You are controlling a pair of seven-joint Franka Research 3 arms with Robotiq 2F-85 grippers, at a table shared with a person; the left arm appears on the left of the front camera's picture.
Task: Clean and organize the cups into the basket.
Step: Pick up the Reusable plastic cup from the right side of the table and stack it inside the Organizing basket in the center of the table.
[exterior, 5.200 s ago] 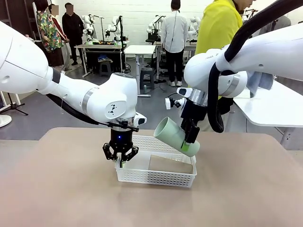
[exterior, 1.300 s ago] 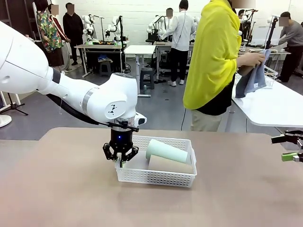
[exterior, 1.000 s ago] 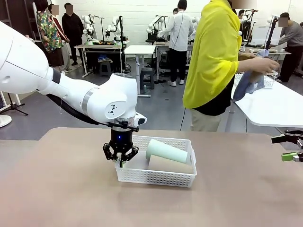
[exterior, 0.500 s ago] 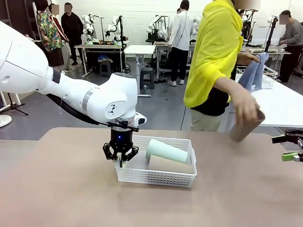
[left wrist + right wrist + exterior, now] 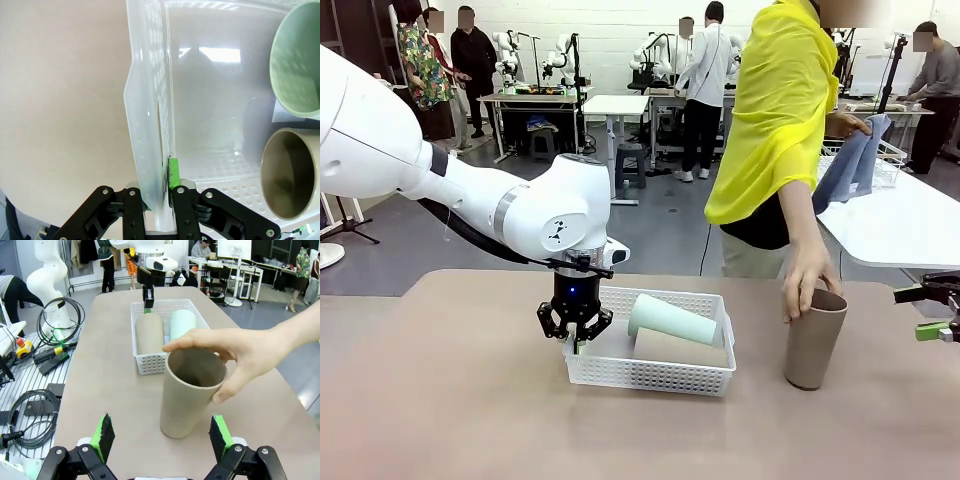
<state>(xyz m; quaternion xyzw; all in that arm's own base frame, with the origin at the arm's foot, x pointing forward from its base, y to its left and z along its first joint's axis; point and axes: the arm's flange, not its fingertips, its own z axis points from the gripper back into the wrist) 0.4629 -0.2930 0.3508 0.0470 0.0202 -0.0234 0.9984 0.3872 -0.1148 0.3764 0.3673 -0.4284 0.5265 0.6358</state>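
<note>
The white mesh basket (image 5: 655, 374) sits mid-table. A pale green cup (image 5: 672, 320) and a brown cup (image 5: 682, 348) lie side by side in it. My left gripper (image 5: 576, 340) is shut on the basket's left wall; the left wrist view shows the wall (image 5: 146, 100) pinched between the green pads (image 5: 173, 175), with both cups' mouths, green (image 5: 295, 65) and brown (image 5: 292, 175), beside it. Right of the basket, a person's hand (image 5: 810, 283) rests on the rim of another brown cup (image 5: 814, 342) standing upright. My right gripper (image 5: 162, 437) is open, facing that cup (image 5: 192, 395) from close by.
The person in yellow stands at the table's far right, holding a blue-grey cloth (image 5: 850, 165) in the other hand. A white side table (image 5: 900, 225) lies beyond. Cables and robot bases (image 5: 45, 355) sit off the table edge in the right wrist view.
The person's hand has brought a brown cup down and stood it upright on the table to the right of the basket. My left arm has stayed still; my right arm has moved back from the basket.
</note>
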